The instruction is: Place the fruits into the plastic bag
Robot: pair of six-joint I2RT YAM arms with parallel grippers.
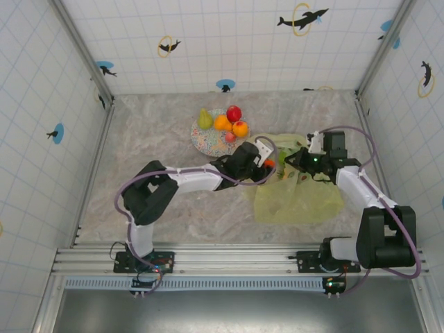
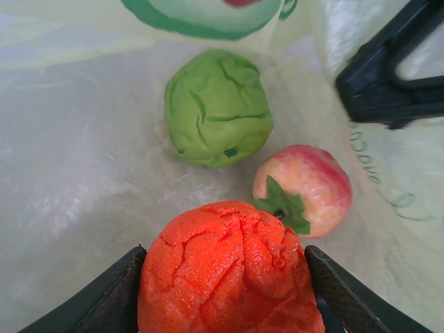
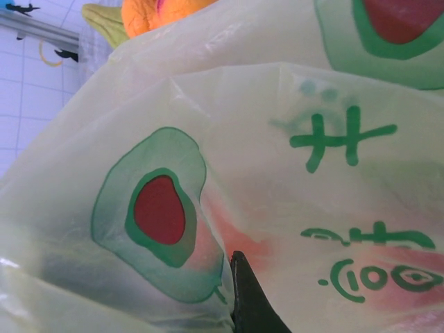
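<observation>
The yellow-green plastic bag point(image 1: 305, 198) lies right of centre, its mouth facing left. My left gripper point(image 1: 269, 164) reaches into that mouth, shut on a crinkled red-orange fruit point(image 2: 229, 277) with a finger against each side. Inside the bag, just ahead of it, lie a crinkled green fruit point(image 2: 218, 107) and a small pink fruit with a green leaf point(image 2: 305, 187). My right gripper point(image 1: 300, 158) is shut on the bag's upper edge and holds it up; one dark finger point(image 3: 246, 298) shows against the printed film point(image 3: 312, 208). A pear point(image 1: 205, 119), a red apple point(image 1: 234, 113) and two oranges point(image 1: 222, 123) sit on the plate.
The round patterned plate point(image 1: 205, 143) stands behind and left of the bag, close to my left forearm. In the left wrist view my right gripper point(image 2: 392, 69) sits at the upper right, in front of the film. Tiled walls close in the table on three sides.
</observation>
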